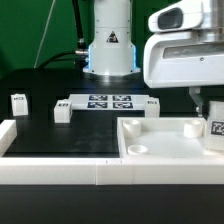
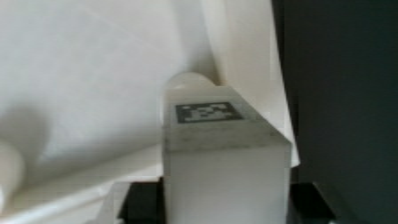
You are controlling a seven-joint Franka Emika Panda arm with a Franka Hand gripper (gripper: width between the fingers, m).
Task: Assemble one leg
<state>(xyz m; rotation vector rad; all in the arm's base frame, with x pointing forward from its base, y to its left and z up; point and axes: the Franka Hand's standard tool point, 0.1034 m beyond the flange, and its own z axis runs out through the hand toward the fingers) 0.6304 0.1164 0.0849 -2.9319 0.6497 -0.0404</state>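
One white leg — black-and-white tag near its tip.

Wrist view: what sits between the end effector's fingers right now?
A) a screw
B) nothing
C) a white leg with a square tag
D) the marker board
C: the leg, its tag facing the camera, fills the gap in the end effector, with the white panel behind it.
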